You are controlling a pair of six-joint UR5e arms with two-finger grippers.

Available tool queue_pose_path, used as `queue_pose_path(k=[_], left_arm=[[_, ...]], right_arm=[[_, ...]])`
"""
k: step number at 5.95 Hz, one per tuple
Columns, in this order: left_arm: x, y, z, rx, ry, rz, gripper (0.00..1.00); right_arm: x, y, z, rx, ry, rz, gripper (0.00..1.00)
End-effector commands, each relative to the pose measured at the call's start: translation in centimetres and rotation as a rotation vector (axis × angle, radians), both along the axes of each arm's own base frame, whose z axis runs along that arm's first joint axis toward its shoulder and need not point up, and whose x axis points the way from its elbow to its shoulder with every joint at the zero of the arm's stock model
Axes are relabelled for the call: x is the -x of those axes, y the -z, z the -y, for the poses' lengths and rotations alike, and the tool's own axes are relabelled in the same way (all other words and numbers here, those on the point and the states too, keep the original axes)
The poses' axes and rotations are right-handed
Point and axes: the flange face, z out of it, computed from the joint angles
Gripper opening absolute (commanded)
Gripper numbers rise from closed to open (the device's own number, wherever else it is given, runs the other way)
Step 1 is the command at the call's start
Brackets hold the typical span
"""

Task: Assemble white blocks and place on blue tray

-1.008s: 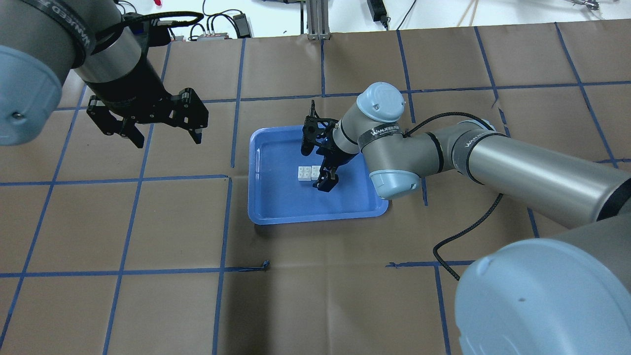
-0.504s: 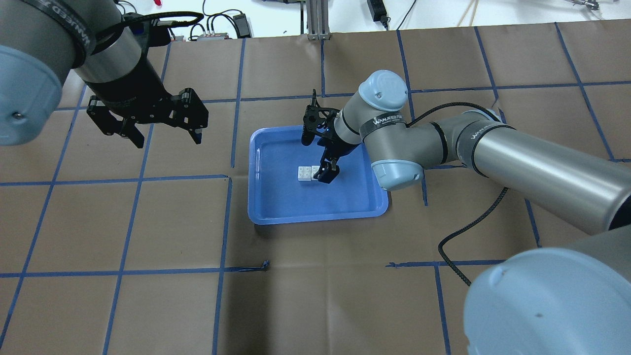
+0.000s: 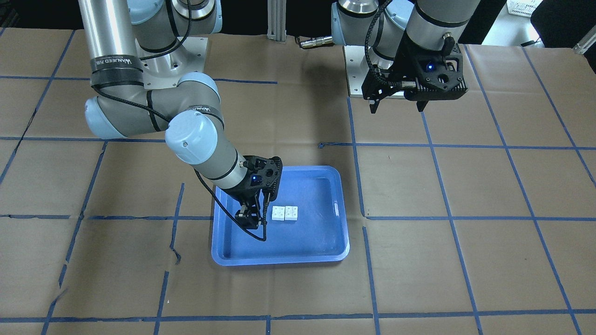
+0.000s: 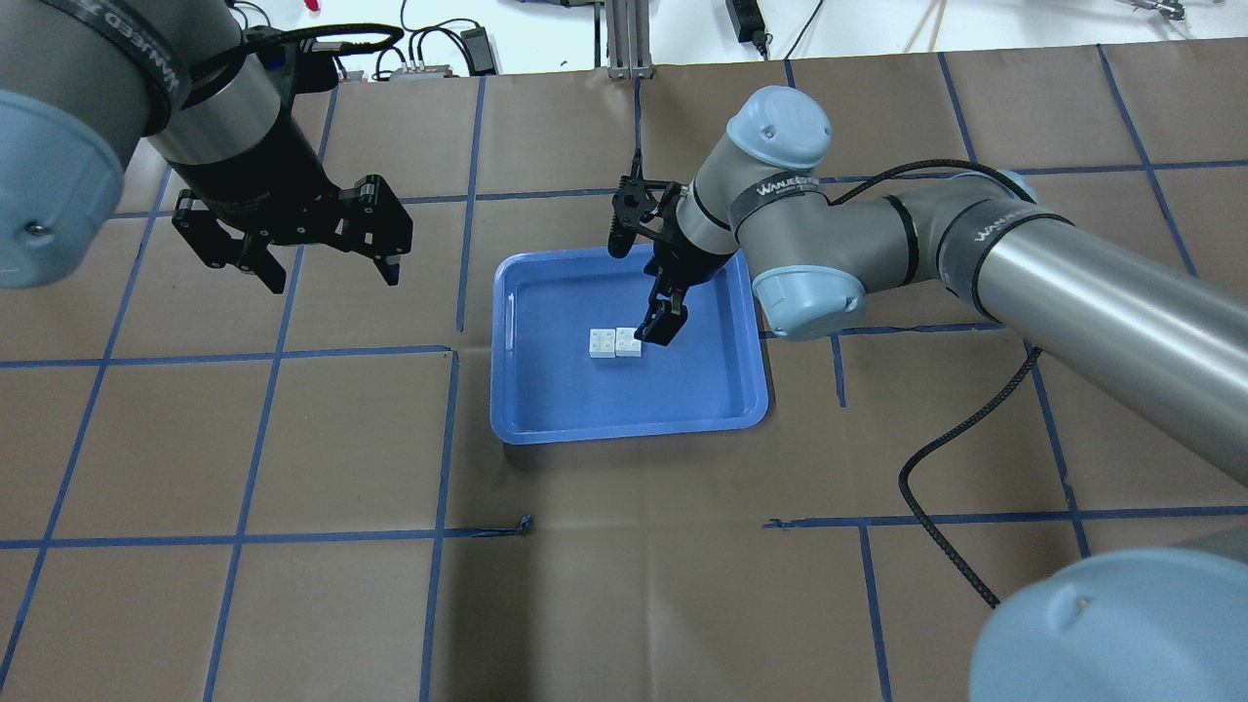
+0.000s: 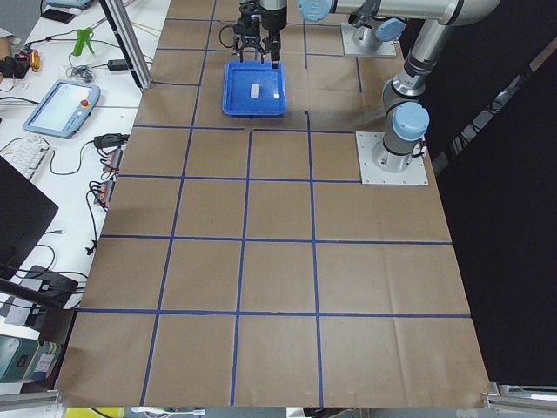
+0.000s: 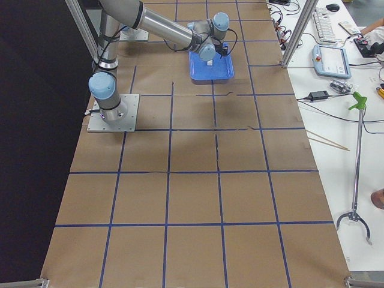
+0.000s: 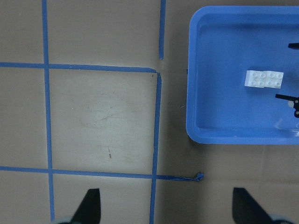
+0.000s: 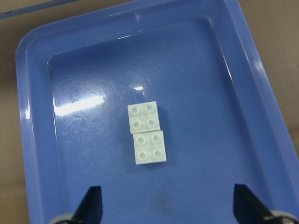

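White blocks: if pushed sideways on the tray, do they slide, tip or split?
Probably slide: the white blocks sit flat and low, studs up, on the glossy blue tray floor. Tipping looks unlikely. They lie side by side with a seam showing, nothing visibly locking them, so they may separate.

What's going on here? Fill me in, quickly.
The two white blocks lie studs up on the blue tray, edge to edge and side by side, not stacked. The right gripper hangs open just beside them over the tray and holds nothing. The left gripper is also open and empty, and it hovers over the bare table off to the tray's side. Nothing is being gripped at this moment.
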Motion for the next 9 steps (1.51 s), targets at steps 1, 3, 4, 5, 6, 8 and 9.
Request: queue_pose_path(k=[1, 3, 4, 5, 6, 8, 9], left_arm=[[0.0, -0.1, -0.1, 0.001, 0.000, 0.001, 0.99], [-0.1, 0.0, -0.1, -0.002, -0.002, 0.001, 0.99], [0.0, 0.0, -0.1, -0.002, 0.000, 0.001, 0.99], [0.0, 0.0, -0.1, -0.002, 0.000, 0.001, 0.99], [-0.1, 0.0, -0.1, -0.002, -0.002, 0.001, 0.99], [-0.1, 0.0, -0.1, -0.002, -0.002, 0.001, 0.99], [-0.1, 0.0, -0.1, -0.002, -0.002, 0.001, 0.99]], right_arm=[[4.2, -4.6, -1.3, -0.057, 0.149, -0.099, 1.00], [6.7, -8.1, -1.6, -0.041, 0.413, -0.189, 1.00], [8.3, -10.6, -2.0, -0.039, 0.642, -0.208, 1.00], [9.4, -12.9, -2.3, -0.096, 0.807, -0.221, 1.00], [11.0, -16.3, -2.4, -0.117, 0.998, -0.309, 1.00], [11.8, -22.8, -2.8, -0.220, 1.359, -0.373, 1.00], [12.4, -23.8, -3.2, -0.227, 1.398, -0.368, 1.00]])
